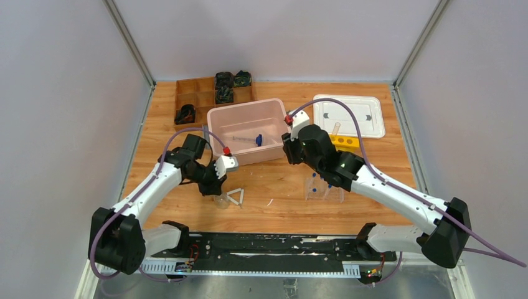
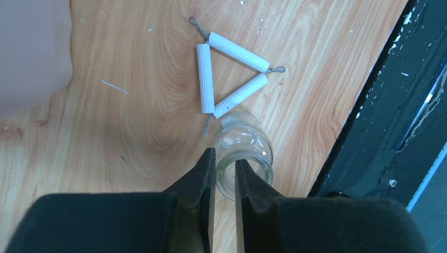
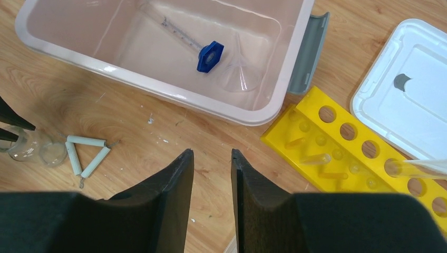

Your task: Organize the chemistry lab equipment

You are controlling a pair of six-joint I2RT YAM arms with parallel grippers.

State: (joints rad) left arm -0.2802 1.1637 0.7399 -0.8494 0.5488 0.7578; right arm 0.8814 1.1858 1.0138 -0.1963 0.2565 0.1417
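My left gripper [image 2: 225, 155] is shut on the rim of the small clear beaker [image 2: 245, 153], one finger inside its mouth and one outside. The beaker [image 1: 219, 200] rests on the wood, touching a corner of the white wire triangle [image 2: 229, 71]. My right gripper [image 3: 212, 153] hangs open and empty over bare table, near the front corner of the pink bin [image 3: 158, 87]. Inside the bin lie the blue-tipped rod [image 3: 210, 55] and a clear funnel [image 3: 240, 74]. The yellow tube rack [image 3: 337, 142] holds a clear tube [image 3: 416, 167]. A clear tray [image 1: 324, 189] holds blue-capped tubes.
The bin's white lid [image 1: 348, 115] lies at the back right, behind the rack. A brown compartment box [image 1: 199, 93] with dark items stands at the back left. A black rail [image 2: 390, 132] runs along the table's near edge, close to the beaker.
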